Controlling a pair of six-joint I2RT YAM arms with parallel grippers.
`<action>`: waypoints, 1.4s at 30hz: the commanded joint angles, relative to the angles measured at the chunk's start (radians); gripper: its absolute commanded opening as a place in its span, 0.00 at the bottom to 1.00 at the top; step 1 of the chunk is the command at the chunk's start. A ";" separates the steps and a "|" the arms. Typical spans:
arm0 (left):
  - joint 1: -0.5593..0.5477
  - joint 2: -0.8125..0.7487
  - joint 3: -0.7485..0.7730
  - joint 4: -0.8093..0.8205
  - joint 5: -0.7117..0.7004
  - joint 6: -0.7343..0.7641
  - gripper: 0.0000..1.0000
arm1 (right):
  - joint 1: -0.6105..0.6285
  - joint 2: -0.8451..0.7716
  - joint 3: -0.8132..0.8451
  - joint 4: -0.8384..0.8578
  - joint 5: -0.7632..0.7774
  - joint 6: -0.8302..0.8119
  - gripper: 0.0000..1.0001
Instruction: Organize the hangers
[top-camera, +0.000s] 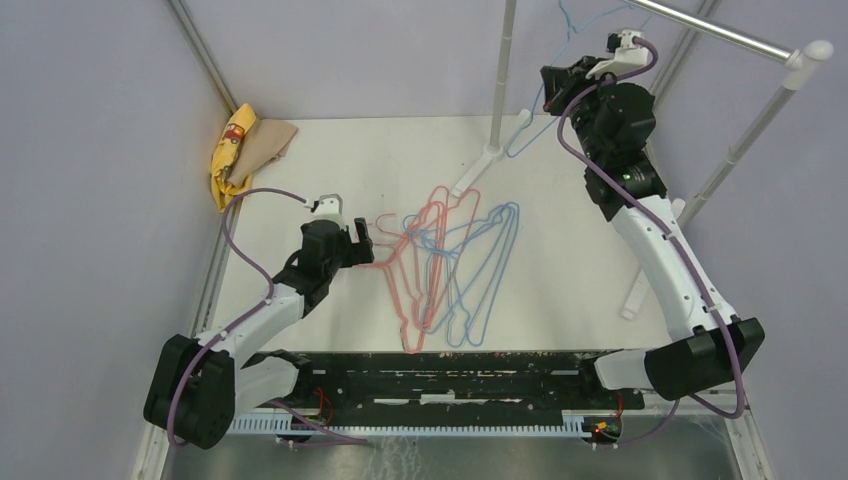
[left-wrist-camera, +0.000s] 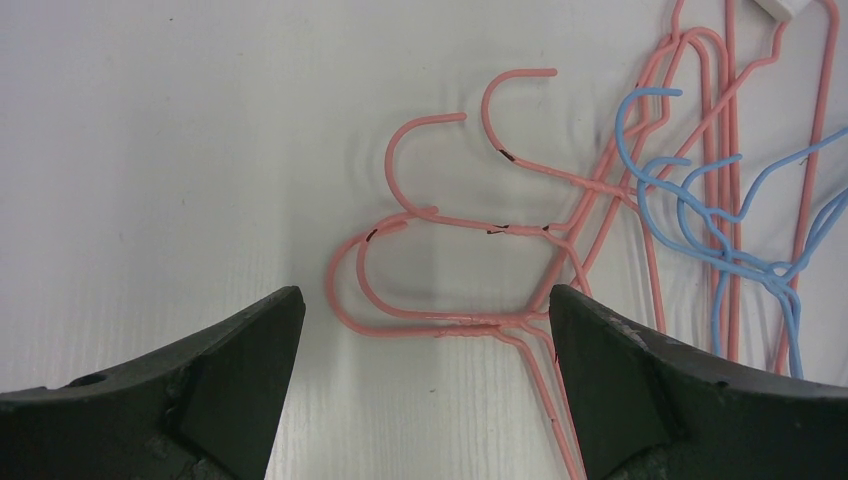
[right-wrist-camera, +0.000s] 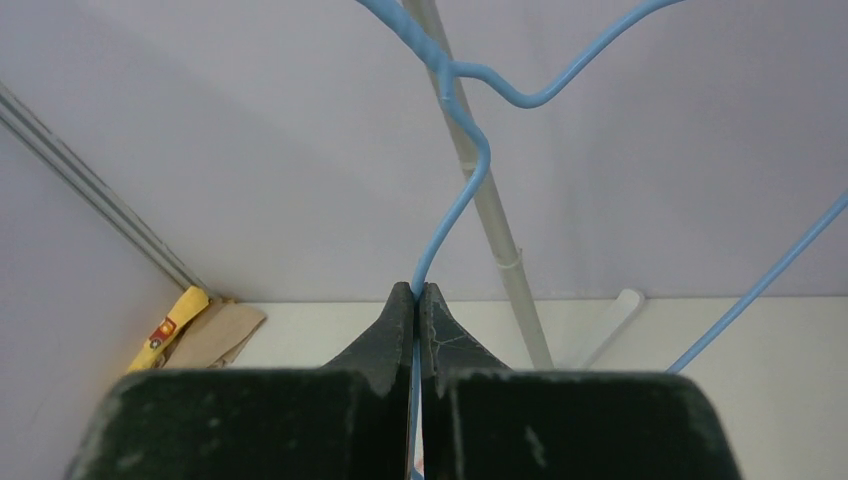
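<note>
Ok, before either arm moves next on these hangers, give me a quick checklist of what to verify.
1. The right gripper shut on the light blue hanger: ok, wire pinched between its fingertips.
2. That hanger's hook over the rack rail: cannot tell, the hook is outside the wrist view.
3. The left gripper open: ok, jaws wide apart above the pink hanger hooks.
4. One pink hook isolated for a grasp: not ok, several hooks overlap.
5. The hanger pile on the table sorted: not ok, pink and blue wires cross.
</note>
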 joint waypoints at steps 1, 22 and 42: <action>-0.003 -0.005 -0.004 0.048 -0.024 -0.025 0.99 | -0.043 0.013 0.107 0.043 0.026 -0.014 0.01; -0.002 0.033 -0.012 0.062 -0.026 -0.010 0.99 | -0.252 0.073 0.070 0.009 0.043 0.168 0.01; -0.003 0.053 -0.024 0.077 -0.029 -0.008 0.99 | -0.251 -0.321 -0.199 -0.172 -0.038 0.141 0.79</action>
